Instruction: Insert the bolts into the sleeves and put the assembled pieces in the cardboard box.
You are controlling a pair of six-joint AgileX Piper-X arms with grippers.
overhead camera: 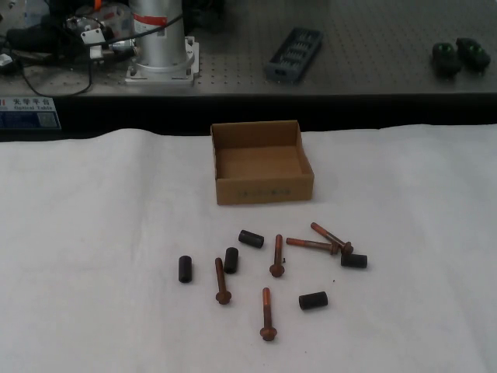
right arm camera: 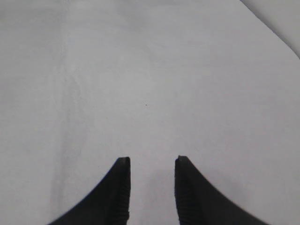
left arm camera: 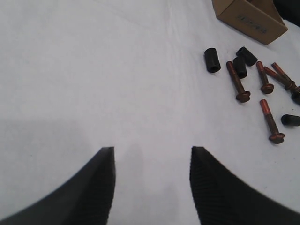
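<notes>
Five bolts (overhead camera: 267,313) and five sleeves (overhead camera: 313,300) lie loose on your surface (overhead camera: 93,272) near the cardboard box (overhead camera: 264,190); L pincer (left arm camera: 151,149) wide, R pincer (right arm camera: 152,158) narrower, both hold nothing.

The counter (overhead camera: 435,326) lies under a white, faintly creased cloth (overhead camera: 93,233). Behind it is a grey perforated table (overhead camera: 373,47) with a dark front edge. On that table are a silver post (overhead camera: 159,31) on a base plate, a dark slotted tray (overhead camera: 293,53), two dark objects (overhead camera: 460,56) and tangled cables (overhead camera: 39,39). A blue label (overhead camera: 29,113) is fixed to the front edge.
</notes>
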